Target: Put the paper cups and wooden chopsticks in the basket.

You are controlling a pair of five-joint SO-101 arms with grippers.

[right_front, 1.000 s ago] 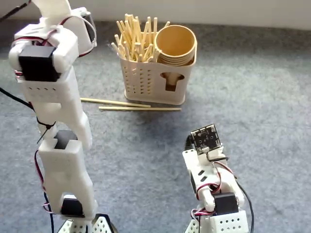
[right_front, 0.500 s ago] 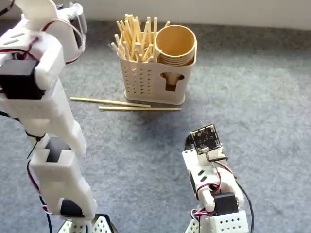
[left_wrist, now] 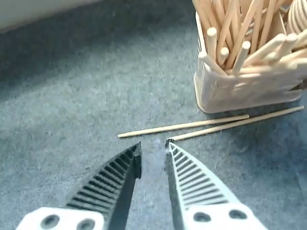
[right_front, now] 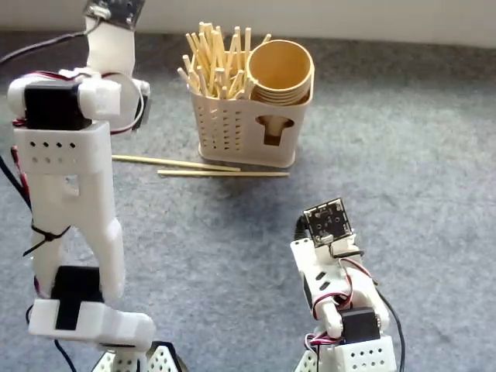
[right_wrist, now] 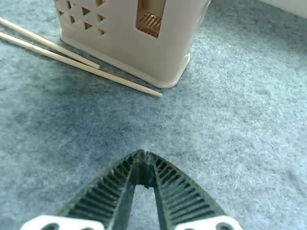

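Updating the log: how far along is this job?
Done: paper cups and most chopsticks stand in the basket. In hand: nothing; the left gripper hovers open near two loose chopsticks, the right gripper is shut, empty. Left: those two, lying before the basket.

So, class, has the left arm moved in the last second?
Yes. In the high view the left arm has lowered its gripper towards the table.

The counter point(right_front: 403, 178) wears a rough, fuzzy, matt grey-blue cloth. The basket point(right_front: 244, 132) is smooth cream plastic with a faint sheen. The wooden chopsticks point(right_front: 225, 173) are bare, matt pale wood. The paper cups point(right_front: 280, 74) are matt tan paper. The left gripper point(left_wrist: 153, 151) is ribbed matt plastic.
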